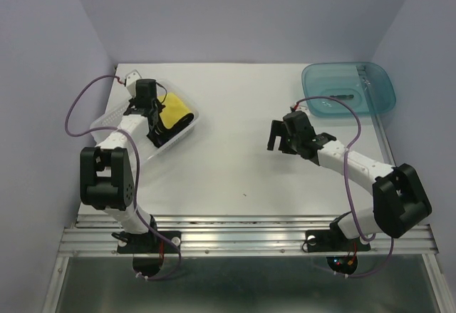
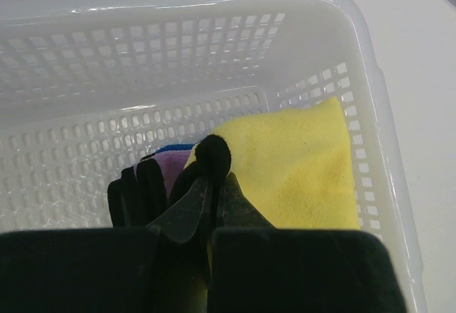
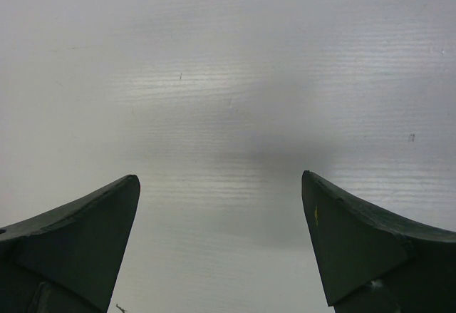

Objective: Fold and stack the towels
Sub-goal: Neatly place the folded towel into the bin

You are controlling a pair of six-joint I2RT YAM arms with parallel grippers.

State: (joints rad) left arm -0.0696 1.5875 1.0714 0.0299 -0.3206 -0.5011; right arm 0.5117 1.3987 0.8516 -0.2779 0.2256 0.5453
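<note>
Down inside the clear basket, the left pincer is clamped on a black fold at the edge of the yellow towel, probably about to let go of it beside the purple towel and blue towel bunched beside it. Over the bare desk, the right pincer hovers spread wide, holding nothing, likely ready to help fold.

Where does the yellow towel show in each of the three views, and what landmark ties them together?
Top external: yellow towel left of centre, inside the clear tray.
Left wrist: centre-right, lying in the tray, what looks like its black corner pinched in the left tool.
Right wrist: not in it; only bare table.
Shared landmark: the clear tray, in the top and left wrist views.
</note>
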